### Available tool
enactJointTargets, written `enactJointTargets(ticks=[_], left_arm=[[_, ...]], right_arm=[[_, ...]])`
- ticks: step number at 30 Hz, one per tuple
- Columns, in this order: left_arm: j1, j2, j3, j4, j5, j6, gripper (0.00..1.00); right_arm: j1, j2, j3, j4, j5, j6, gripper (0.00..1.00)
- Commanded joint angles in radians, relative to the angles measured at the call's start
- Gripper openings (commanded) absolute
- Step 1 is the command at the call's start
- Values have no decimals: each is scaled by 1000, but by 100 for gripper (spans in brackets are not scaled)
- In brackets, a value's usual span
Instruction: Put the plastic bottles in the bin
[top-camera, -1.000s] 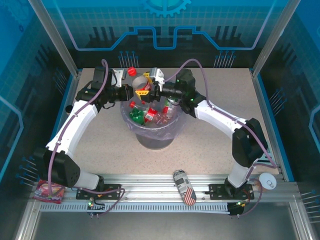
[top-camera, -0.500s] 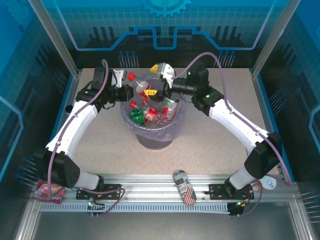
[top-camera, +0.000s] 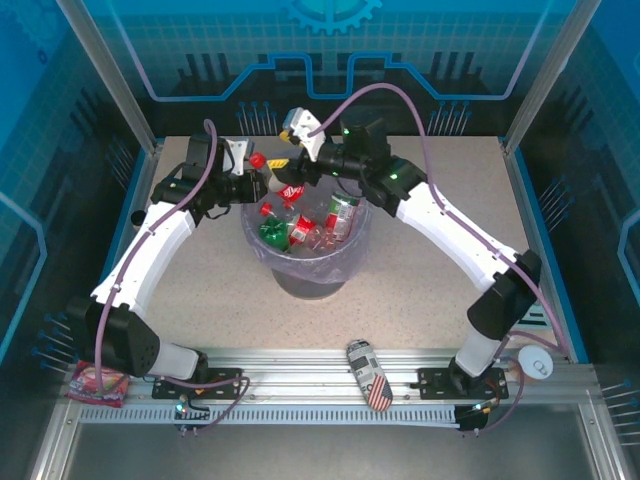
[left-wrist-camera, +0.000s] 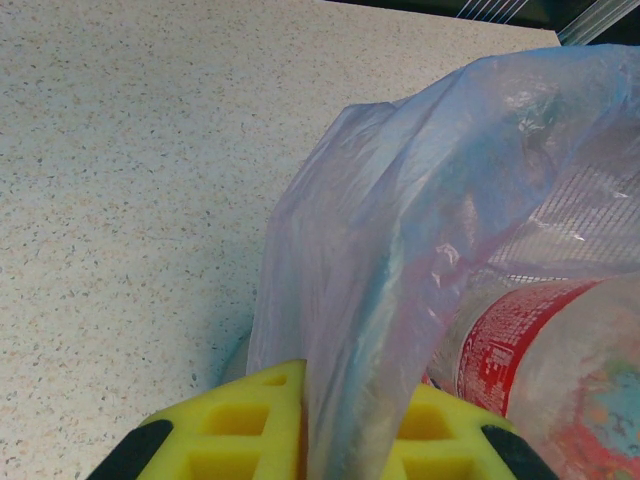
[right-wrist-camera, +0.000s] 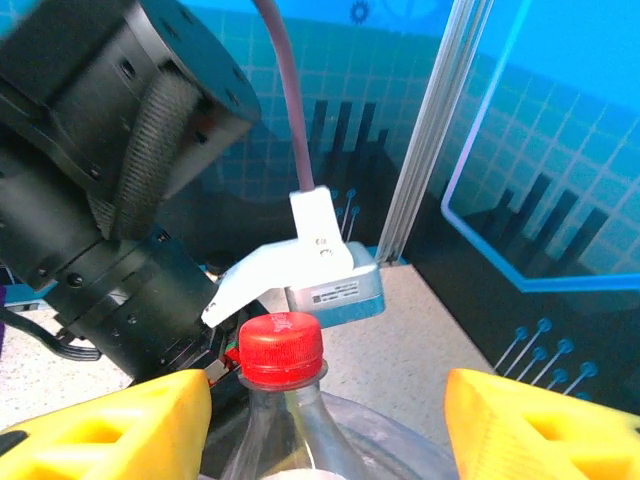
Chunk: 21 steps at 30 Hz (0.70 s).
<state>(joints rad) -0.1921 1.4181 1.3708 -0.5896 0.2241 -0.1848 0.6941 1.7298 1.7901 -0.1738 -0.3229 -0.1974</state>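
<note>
The grey bin, lined with a lilac bag, holds several plastic bottles, among them a green one. My left gripper is shut on a fold of the bag's rim. A clear red-capped bottle lies tilted over the bin's far-left rim. My right gripper straddles it. Its yellow fingers stand apart from the neck on both sides. Contact lower on the body is cut off from view.
A flag-patterned can lies on the front rail, and a red packet sits at the front left. The left arm's black wrist and white camera mount stand just beyond the bottle cap. Speckled tabletop surrounds the bin.
My right gripper rose a little and now stands around the red-capped bottle at the rim. My left arm stayed still, holding the bag.
</note>
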Motion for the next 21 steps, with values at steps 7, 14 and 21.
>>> enactJointTargets(ticks=[7,14,21], left_arm=[[-13,-12,-37,-48,17,15,0],[-14,-15,-37,-53,12,21,0],[-13,-19,-37,-53,6,23,0]], right_arm=[[52,114,151,15,-17,122,63],[58,170,213,5,7,156,60],[56,187,209,-42,51,155,58]])
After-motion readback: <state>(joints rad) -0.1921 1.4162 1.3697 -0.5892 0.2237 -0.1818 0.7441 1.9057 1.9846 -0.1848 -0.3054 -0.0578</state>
